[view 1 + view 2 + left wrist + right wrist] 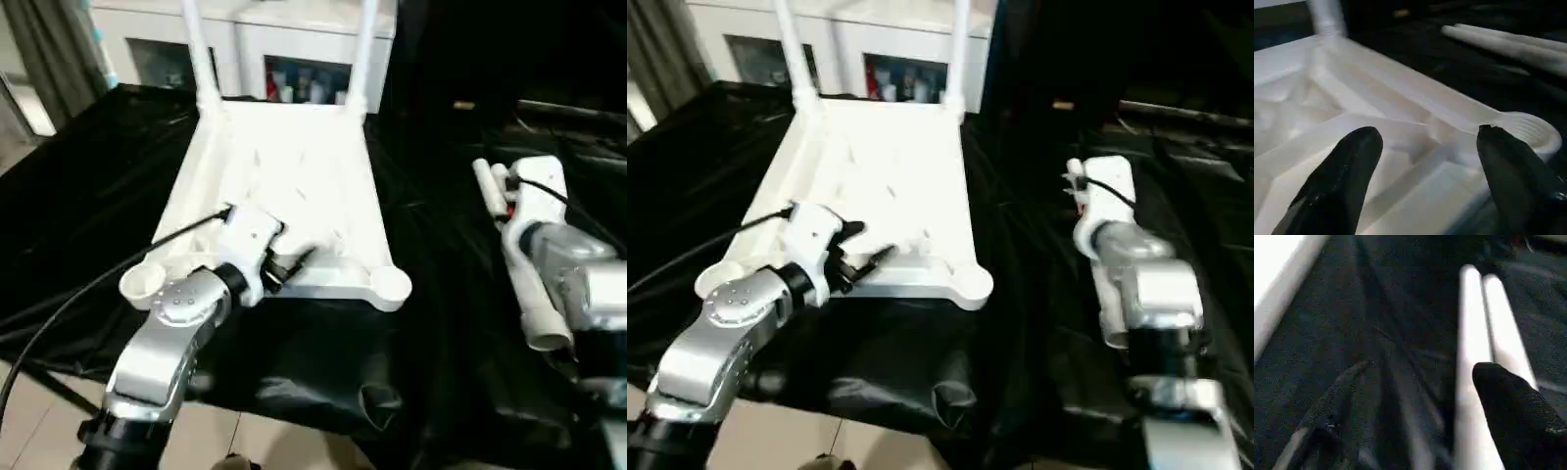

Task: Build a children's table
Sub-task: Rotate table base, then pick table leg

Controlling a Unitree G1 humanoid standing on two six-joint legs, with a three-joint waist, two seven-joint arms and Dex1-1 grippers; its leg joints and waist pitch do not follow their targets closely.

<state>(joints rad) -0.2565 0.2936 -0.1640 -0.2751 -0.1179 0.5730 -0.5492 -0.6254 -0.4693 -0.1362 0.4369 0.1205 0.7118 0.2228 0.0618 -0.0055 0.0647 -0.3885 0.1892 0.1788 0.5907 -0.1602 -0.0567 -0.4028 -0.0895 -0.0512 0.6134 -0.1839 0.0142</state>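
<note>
Both claws stand released and grasp nothing: the left gripper [1425,161] hangs with its black fingers [1337,181] spread over the ribbed underside of the white tabletop [294,166], near the open corner socket [1530,132] at five o'clock of the top. That top lies upside down at the centre of the black cloth [88,215], with two legs [196,49] standing upright in its far corners at eleven and one o'clock. Over at three o'clock, the right gripper [1415,401] hovers above two loose legs [1484,333] lying side by side on the cloth.
</note>
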